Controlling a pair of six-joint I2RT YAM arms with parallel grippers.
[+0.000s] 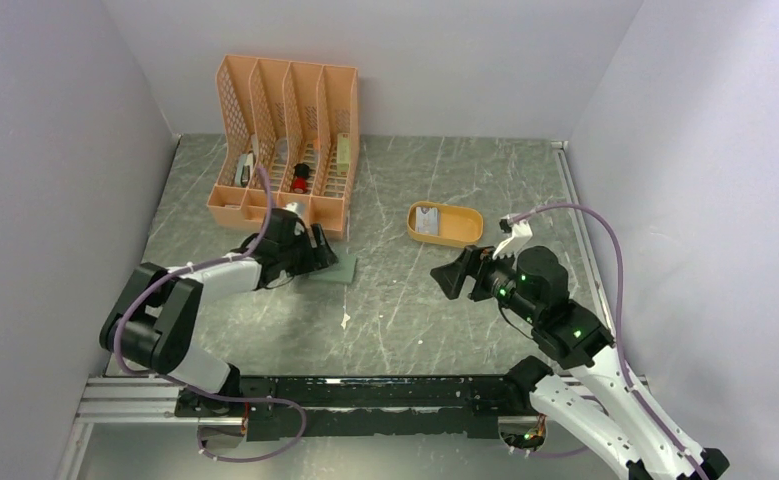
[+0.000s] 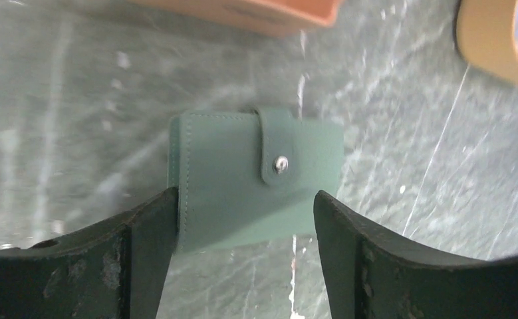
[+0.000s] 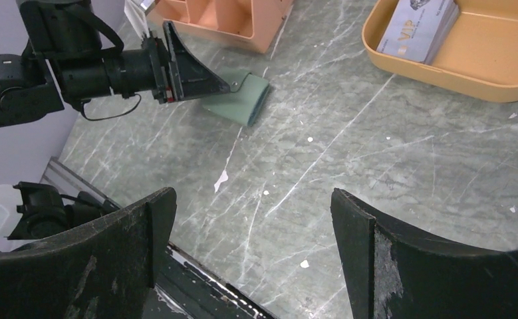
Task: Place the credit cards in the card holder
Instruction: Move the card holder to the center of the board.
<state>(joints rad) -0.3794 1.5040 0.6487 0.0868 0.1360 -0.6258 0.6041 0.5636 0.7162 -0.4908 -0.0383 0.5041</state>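
Overhead, the top camera is looking down on the whole table (image 1: pixel 415 200). The left wrist camera is sitting close over the card holder (image 2: pixel 243 186), aiming toward three o'clock. The right wrist one is facing ten o'clock, catching it from farther off.

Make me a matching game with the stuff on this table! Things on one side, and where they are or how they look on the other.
1 card holder
2 credit cards
3 desk organizer
4 right gripper

A in the yellow tray
B open, holding nothing
C green, snapped shut
D peach, with slots

Pairs: 1-C, 2-A, 3-D, 4-B
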